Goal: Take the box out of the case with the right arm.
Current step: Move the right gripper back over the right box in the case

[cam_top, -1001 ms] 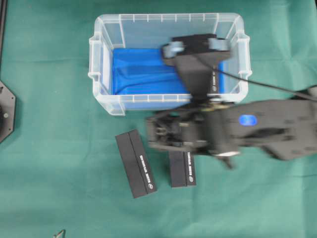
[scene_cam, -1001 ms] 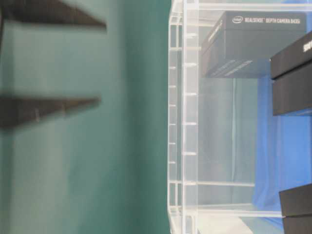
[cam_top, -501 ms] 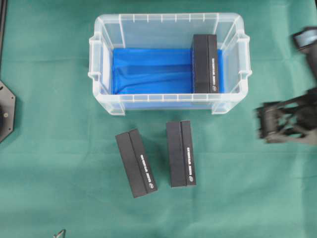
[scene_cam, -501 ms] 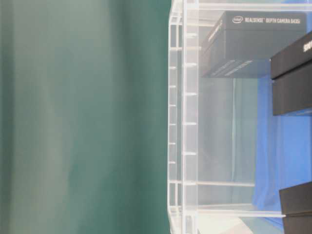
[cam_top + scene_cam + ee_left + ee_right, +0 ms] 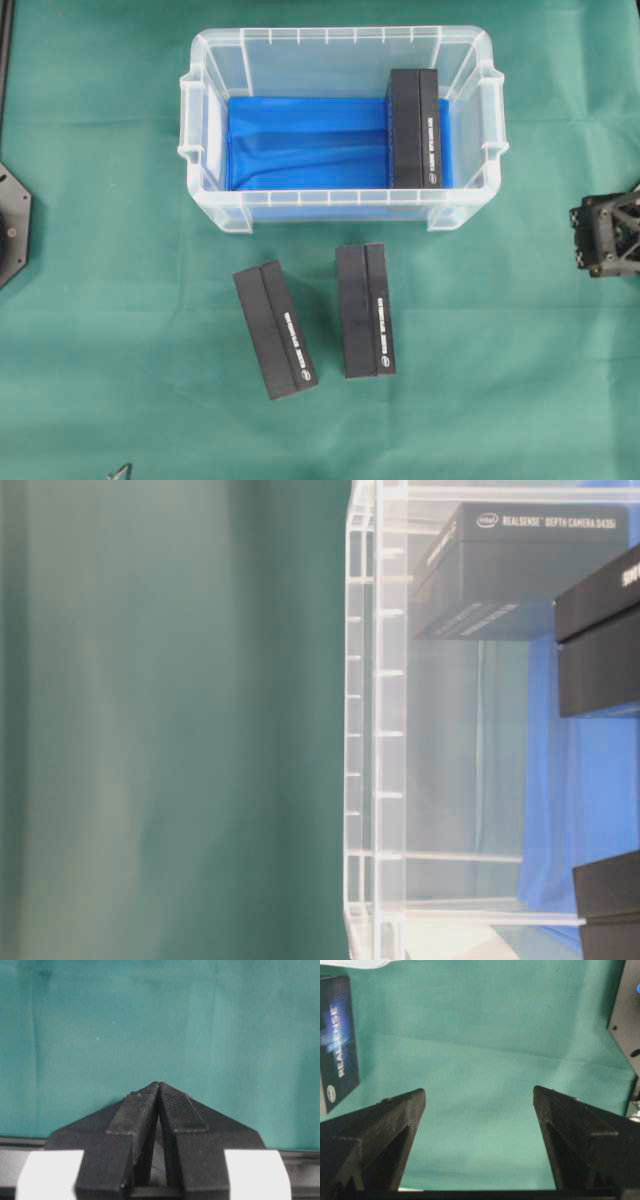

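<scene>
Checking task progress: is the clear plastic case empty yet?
No. One black rectangular box lies inside the clear plastic case, at its right end.

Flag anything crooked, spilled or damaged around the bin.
Only one small thing: the left box on the cloth lies tilted, while its neighbour sits square to the bin. The blue lining looks wrinkled. Nothing is spilled or visibly damaged.

Right arm (image 5: 606,234) withdrawn from over case (image 5: 341,206) to right edge; tool (image 5: 479,1102) empty, jaws apart.
</scene>
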Robot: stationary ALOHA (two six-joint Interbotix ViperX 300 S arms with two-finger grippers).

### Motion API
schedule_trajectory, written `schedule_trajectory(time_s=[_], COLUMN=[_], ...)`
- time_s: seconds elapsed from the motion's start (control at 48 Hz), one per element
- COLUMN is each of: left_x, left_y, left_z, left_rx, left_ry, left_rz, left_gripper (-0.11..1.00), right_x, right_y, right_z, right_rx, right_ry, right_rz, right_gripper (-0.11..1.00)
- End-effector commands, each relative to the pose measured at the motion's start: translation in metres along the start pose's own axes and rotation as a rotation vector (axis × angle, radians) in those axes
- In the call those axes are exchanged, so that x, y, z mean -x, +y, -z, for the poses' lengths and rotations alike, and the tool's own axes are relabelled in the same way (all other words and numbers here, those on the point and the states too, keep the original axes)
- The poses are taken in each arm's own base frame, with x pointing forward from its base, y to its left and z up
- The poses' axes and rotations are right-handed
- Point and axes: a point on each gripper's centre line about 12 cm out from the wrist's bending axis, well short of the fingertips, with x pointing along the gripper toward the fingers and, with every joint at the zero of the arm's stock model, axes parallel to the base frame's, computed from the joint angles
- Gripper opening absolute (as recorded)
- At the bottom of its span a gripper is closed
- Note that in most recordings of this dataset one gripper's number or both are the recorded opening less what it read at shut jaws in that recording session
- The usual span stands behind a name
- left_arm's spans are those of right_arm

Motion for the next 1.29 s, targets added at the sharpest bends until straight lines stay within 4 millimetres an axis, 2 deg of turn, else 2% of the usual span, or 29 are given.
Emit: schedule_trajectory(time_s=[0.0, 0.125, 0.25, 0.584, 0.792, 0.897, 1.272], left_x=[0.002, 0.002, 0.002, 0.002, 0.002, 0.002, 0.002], left_y=[0.0, 0.0, 0.001, 0.0, 0.0, 0.0, 0.0], left_z=[-0.003, -0.003, -0.003, -0.003, -0.003, -0.003, -0.003], left_rx=[0.001, 0.001, 0.001, 0.0, 0.001, 0.003, 0.003], left_ry=[-0.011, -0.011, -0.01, -0.01, -0.01, -0.01, -0.01], left_rz=[-0.002, -0.002, -0.004, -0.003, -0.003, -0.003, -0.003], left_gripper=[0.0, 0.0, 0.0, 0.0, 0.0, 0.0, 0.0], right_x=[0.005, 0.003, 0.0, -0.015, -0.025, -0.029, -0.031], right_y=[0.0, 0.001, 0.001, 0.007, 0.003, 0.002, 0.002], right_z=[-0.002, -0.012, -0.03, -0.095, -0.13, -0.137, -0.137], right_rx=[0.002, -0.002, 0.0, 0.022, 0.034, 0.039, 0.036], right_ry=[-0.001, -0.025, -0.038, -0.084, -0.087, -0.073, -0.068], right_rz=[-0.024, -0.024, -0.018, -0.031, -0.018, -0.007, 0.003], right_gripper=[0.89, 0.89, 0.88, 0.89, 0.89, 0.89, 0.88])
